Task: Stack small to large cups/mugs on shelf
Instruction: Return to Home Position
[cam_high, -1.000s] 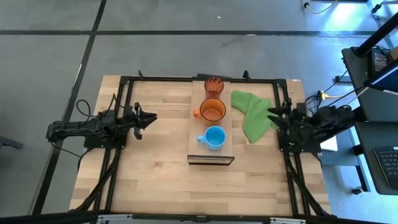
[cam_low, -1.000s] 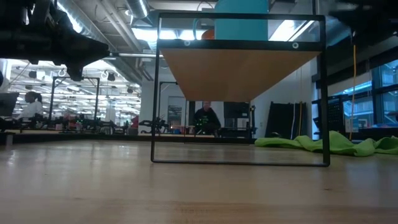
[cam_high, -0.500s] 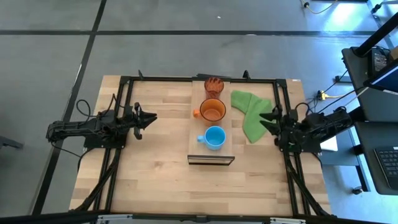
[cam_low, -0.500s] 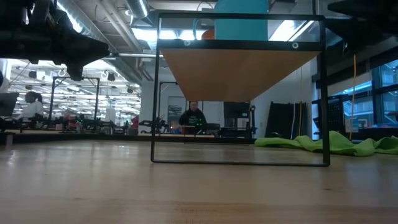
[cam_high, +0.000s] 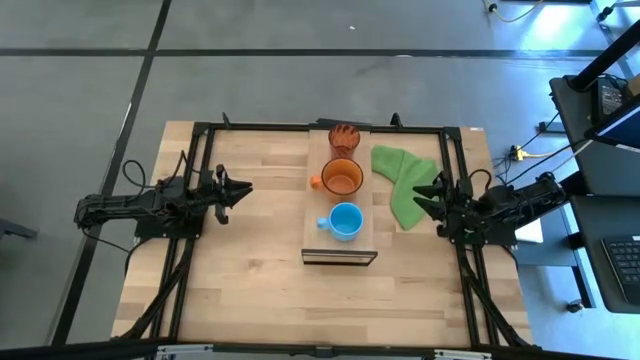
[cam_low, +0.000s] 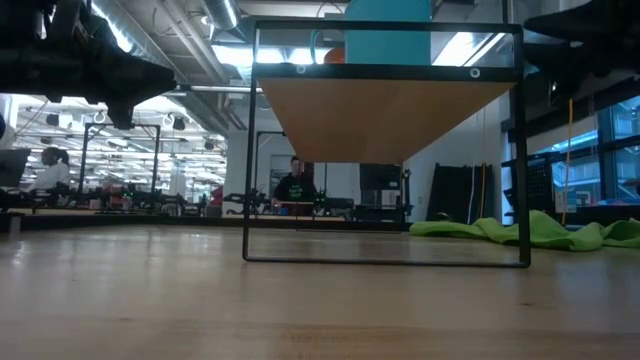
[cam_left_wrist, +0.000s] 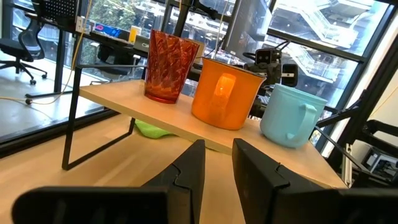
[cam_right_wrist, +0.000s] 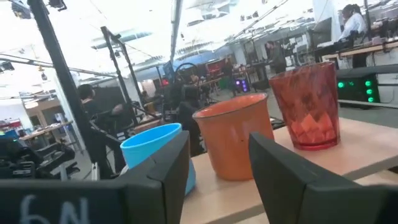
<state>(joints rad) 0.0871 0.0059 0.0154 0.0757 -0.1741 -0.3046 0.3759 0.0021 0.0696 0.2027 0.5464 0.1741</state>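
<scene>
Three cups stand upright in a single row on the shelf (cam_high: 362, 205), a light-wood plank raised on a thin black frame at the middle of the desk (cam_high: 250, 285). The reddish-brown ribbed cup (cam_high: 344, 137) is at the far end. The orange mug (cam_high: 342, 178) is in the middle, and the light blue mug (cam_high: 346, 221) is nearest the plank's dark short end. Both mug handles point toward the left arm's side. The cups are close together, each resting on the wood itself, with thin strips of plank showing between them from above.

A green cloth (cam_high: 403, 185) lies crumpled on the desk just beside the shelf, on the right arm's side. The right tool (cam_high: 425, 208) is at the outer edge of that cloth, level and pointing toward the shelf. Its fingers are apart with nothing between them, and its wrist view looks across at all three cups.

The left tool (cam_high: 243, 188) is well apart from the shelf on the opposite side, also pointing at it. Its fingers are nearly together, with a narrow gap between them, and they hold nothing.

From desk height the plank's underside and the blue mug on top are visible, with a person (cam_low: 293, 186) in the room behind.
</scene>
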